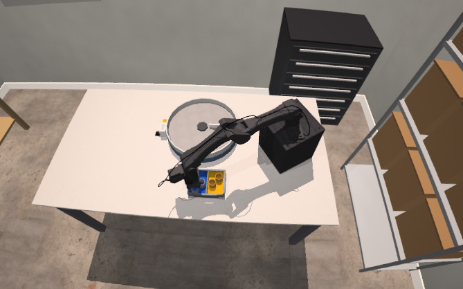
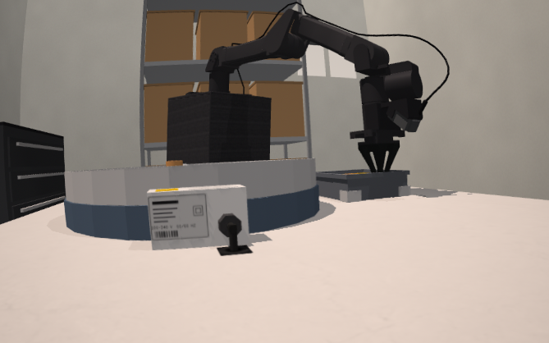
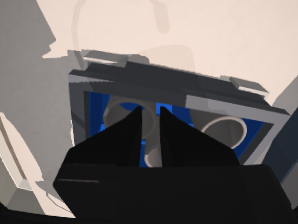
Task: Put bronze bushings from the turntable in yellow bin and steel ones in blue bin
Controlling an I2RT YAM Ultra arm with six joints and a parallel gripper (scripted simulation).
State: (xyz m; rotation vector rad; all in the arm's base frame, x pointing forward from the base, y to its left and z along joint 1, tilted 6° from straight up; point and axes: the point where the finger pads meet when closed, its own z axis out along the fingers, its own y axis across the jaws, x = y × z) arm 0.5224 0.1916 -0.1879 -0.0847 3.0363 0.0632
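My gripper [image 2: 380, 171] [image 3: 150, 113] points down over the blue bin [image 1: 203, 173], its fingers slightly open. The wall of a grey steel bushing [image 3: 114, 119] lies in the narrow gap between the fingertips, apparently not clamped. A second steel bushing [image 3: 225, 132] stands to the right in the same bin; part of another [image 3: 154, 157] shows below the fingertips. Two bronze bushings [image 1: 219, 176] [image 1: 212, 183] stand in the yellow bin [image 1: 221, 188]. An orange-brown top [image 2: 174, 162], likely a bronze bushing, shows above the rim of the turntable [image 1: 184, 122] [image 2: 97, 187]. The arm hides part of the turntable.
Both bins share one grey tray [image 2: 378, 184] [image 3: 225, 107] beside the turntable. A dark hub [image 1: 202, 126] stands at the turntable's centre. A white box [image 1: 162, 128] [image 2: 199, 217] sits at its left side. The arm's black base block [image 1: 292, 143] [image 2: 218, 127] stands to the right.
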